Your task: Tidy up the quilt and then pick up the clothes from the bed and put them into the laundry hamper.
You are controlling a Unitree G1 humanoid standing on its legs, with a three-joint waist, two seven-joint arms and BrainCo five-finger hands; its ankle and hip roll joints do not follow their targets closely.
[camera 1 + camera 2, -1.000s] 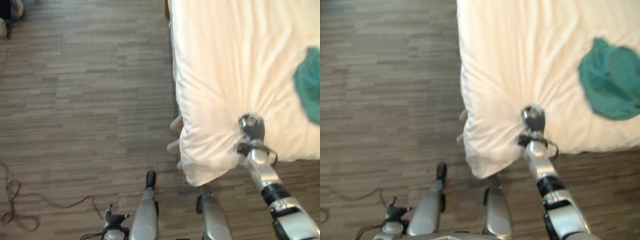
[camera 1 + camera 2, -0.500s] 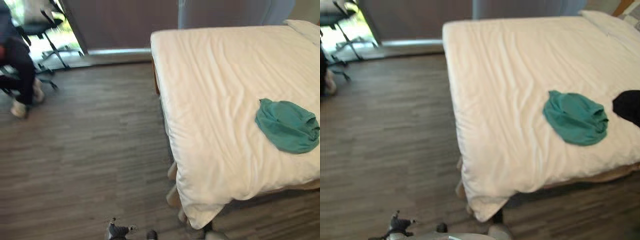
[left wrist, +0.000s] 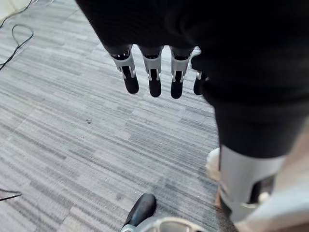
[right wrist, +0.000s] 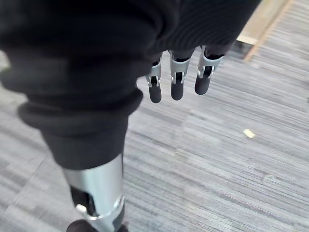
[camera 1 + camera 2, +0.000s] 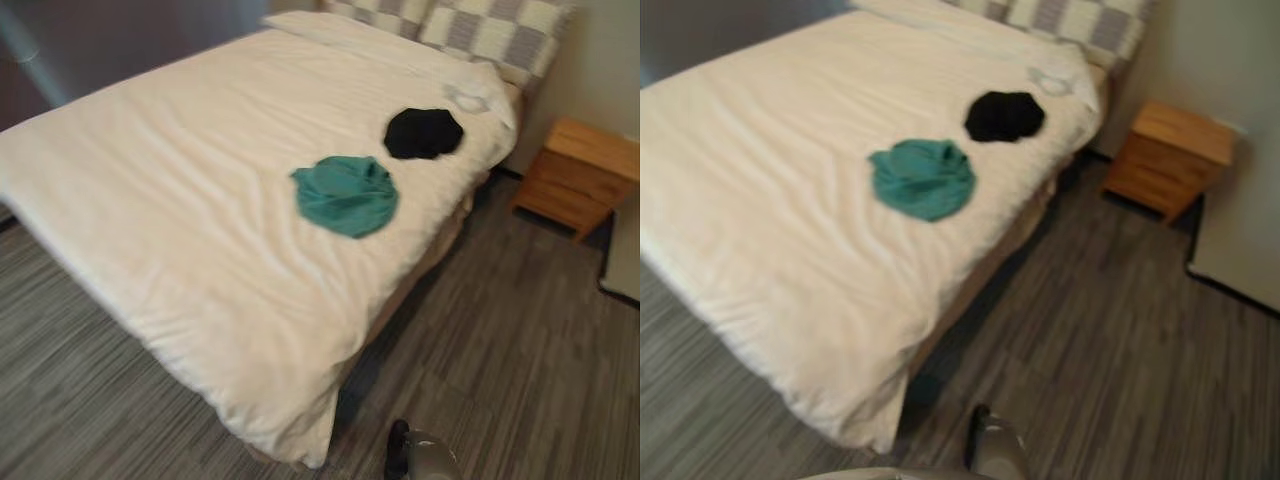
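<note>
Quilt point(image 5: 180, 200) flat, left robot hand point(image 3: 154, 72) empty, fingers straight

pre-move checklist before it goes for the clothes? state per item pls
1. White quilt spread flat over the bed: ok, light wrinkles only.
2. Crumpled teal garment lying free on the quilt: ok.
3. Crumpled black garment apart from the teal one, nearer the checked pillows: ok.
4. Left robot hand holding nothing, fingers straight above the floor: ok.
5. Right robot hand holding nothing, fingers straight: ok.
6. Laundry hamper located: cannot tell.
</note>
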